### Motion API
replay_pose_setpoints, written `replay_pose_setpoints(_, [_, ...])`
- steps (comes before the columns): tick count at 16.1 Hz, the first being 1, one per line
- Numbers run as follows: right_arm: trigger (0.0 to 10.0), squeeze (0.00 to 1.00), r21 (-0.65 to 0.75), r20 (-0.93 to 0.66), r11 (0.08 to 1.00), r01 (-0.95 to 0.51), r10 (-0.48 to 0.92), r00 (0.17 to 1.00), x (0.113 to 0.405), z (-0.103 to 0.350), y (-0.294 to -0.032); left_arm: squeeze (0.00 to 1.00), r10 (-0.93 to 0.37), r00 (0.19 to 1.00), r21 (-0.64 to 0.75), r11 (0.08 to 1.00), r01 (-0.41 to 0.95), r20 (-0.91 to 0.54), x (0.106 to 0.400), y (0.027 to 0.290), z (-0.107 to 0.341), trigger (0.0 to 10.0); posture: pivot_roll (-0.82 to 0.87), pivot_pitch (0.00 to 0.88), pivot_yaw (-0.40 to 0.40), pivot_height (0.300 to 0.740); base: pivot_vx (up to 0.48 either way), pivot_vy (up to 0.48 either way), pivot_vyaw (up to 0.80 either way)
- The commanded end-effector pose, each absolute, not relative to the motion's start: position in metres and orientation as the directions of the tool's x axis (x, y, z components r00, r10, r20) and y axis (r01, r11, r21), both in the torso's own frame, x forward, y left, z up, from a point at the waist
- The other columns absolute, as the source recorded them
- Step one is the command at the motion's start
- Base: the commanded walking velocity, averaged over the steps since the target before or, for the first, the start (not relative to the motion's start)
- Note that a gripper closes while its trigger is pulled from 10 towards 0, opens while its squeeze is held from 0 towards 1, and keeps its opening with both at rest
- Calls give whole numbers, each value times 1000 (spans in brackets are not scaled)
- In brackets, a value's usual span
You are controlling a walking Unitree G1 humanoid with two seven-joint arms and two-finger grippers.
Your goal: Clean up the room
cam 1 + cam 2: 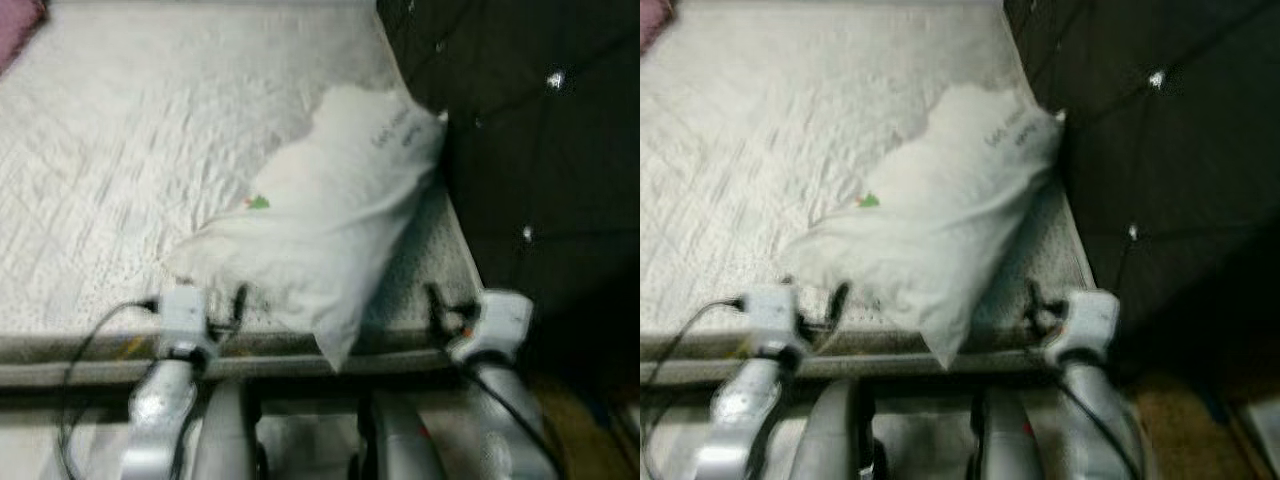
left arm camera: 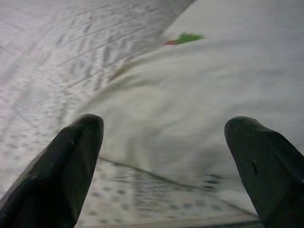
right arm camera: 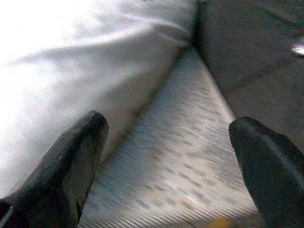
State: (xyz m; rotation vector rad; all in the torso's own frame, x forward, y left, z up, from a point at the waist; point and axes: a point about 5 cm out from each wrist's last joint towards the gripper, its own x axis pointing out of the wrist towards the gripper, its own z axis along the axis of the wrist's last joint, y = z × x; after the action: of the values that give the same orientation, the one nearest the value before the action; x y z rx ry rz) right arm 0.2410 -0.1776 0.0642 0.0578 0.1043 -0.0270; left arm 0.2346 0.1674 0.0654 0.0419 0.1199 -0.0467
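Pillow (image 1: 330, 215): white, with a small green mark and faint grey lettering; lies diagonally on the bed, one corner against the dark headboard, the opposite corner hanging just over the near mattress edge.
Bed (image 1: 120, 170): white quilted cover, lightly textured; a pink item (image 1: 18, 30) sits at the far left corner.
Headboard (image 1: 520, 120): dark, tufted, with shiny studs, along the robot's right of the bed.
Left gripper (image 2: 164, 156): fingers spread wide, poised just beside the pillow's near left flank, over the quilt; holds nothing.
Right gripper (image 3: 168, 161): fingers spread wide, over the bare strip of mattress between pillow and headboard; holds nothing.
Step in hand (judgement): likely squaring up to take the pillow from both sides.
Risk 1: soft filling may collapse under a pinch, so fingers catch only the case and the pillow sags or slips.
Risk 2: right fingers may snag the quilt or knock the headboard, given the narrow gap.
Risk 3: the overhanging corner may tip the pillow off the edge if nudged.
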Motion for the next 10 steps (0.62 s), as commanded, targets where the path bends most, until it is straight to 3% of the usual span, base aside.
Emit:
replay_pose_setpoints(1, [10000, 0, 35, -119, 998, 57, -52, 992, 236, 62, -189, 0, -58, 992, 21, 998, 61, -110, 235, 161, 67, 10000, -37, 125, 10, 612, 292, 0, 0])
replay_pose_setpoints(10, [10000, 0, 35, -119, 998, 57, -52, 992, 236, 62, -189, 0, -58, 992, 21, 998, 61, -110, 235, 161, 67, 10000, -37, 125, 10, 612, 292, 0, 0])
